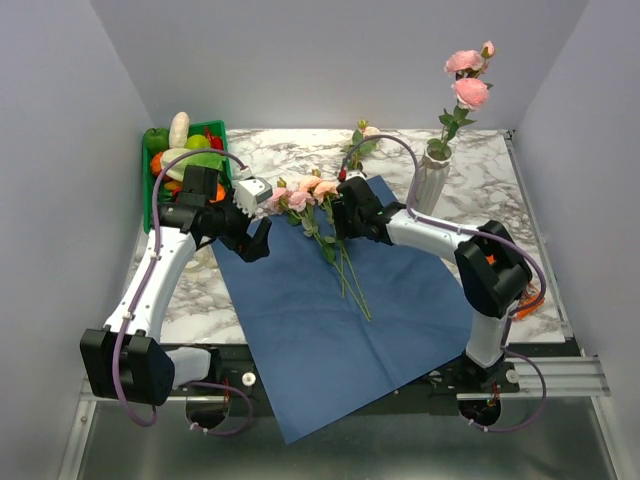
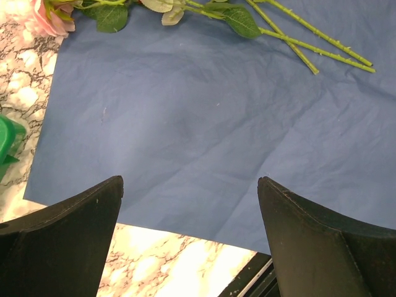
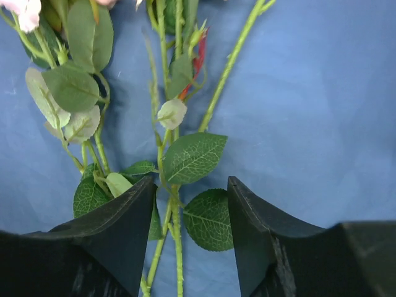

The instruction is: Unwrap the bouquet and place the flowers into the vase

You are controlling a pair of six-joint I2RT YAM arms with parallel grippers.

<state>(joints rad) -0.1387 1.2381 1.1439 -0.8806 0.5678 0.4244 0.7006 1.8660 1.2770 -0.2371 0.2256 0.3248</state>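
Roses (image 1: 298, 197) lie loose, stems splayed, on flat blue paper (image 1: 310, 345).

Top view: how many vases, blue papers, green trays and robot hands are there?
Vase: 1
Blue paper: 1
Green tray: 1
Robot hands: 2, the left hand and the right hand
Total: 5

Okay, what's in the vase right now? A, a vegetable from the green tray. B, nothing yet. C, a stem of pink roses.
C: pink roses rise from the vase, while the other flowers lie on the blue sheet.
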